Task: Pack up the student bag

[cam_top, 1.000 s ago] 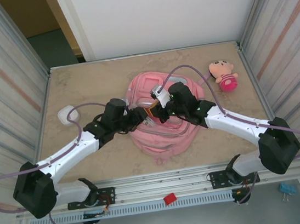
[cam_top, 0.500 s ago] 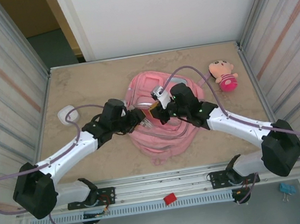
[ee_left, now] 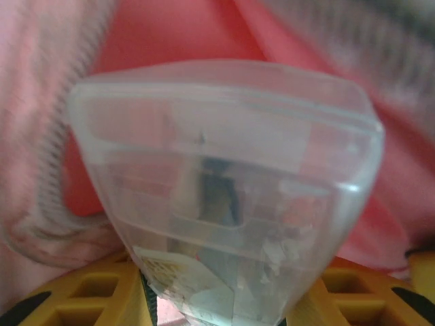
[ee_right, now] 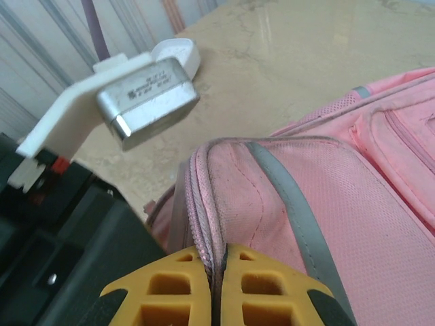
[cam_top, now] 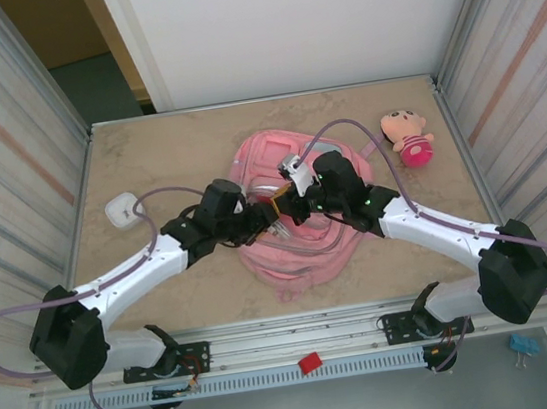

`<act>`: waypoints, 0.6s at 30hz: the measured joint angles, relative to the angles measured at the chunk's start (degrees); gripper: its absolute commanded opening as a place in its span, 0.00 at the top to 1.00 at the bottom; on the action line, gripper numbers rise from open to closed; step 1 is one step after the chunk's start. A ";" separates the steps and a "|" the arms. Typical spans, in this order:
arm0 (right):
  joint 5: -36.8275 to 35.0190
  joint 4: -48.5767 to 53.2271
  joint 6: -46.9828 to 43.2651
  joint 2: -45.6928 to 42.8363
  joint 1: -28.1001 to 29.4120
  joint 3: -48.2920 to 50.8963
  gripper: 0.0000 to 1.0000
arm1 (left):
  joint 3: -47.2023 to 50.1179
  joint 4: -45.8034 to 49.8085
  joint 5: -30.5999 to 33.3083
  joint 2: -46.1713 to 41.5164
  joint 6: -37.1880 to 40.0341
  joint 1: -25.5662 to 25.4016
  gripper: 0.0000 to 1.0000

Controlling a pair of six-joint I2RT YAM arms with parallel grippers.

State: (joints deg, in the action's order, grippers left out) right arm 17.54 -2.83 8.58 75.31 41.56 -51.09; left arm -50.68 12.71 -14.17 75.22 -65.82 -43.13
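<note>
- Clearly, the left claw (ee_left: 219, 302) holds a clear box (ee_left: 224, 170), contents blurred, at the mouth of the pink backpack (cam_top: 299, 260).
- Right wrist view: the right claw (ee_right: 216, 268) is pinched on the backpack's zip edge.

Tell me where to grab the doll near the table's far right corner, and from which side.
Probably best: grip the doll across its pink-dressed body, just below the big round head, coming straight down from above. It lies flat on the table, clear of the student bag, and the body is its narrower part.

Your left arm (cam_top: 131, 272) and right arm (cam_top: 436, 226) angle inward — left hand (ee_left: 217, 302) gripping a clear box (ee_left: 224, 183), right hand (ee_right: 217, 275) pinched on the student bag (ee_right: 326, 210).
</note>
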 measured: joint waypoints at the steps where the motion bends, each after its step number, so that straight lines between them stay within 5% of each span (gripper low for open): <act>1: 0.02 0.11 0.15 0.22 -0.02 -0.35 1.00 | 0.00 0.00 -0.02 0.00 0.00 -0.44 0.67; 11: 0.48 0.22 1.51 1.16 -0.37 -1.42 1.00 | -0.55 -0.35 -2.67 1.36 1.29 -0.13 0.64; 14: 0.50 -0.07 1.51 1.16 -0.46 -1.42 1.00 | -1.38 -0.90 -4.17 3.13 1.55 1.53 0.50; 18: 0.09 -0.59 1.51 1.16 -1.11 -1.42 1.00 | -2.51 -0.74 -5.42 4.76 1.73 2.05 0.45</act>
State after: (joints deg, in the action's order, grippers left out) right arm 17.63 -3.42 10.09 76.47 40.45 -52.51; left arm -53.19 11.97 -19.59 79.99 -64.10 -41.08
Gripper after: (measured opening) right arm 0.073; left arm 0.539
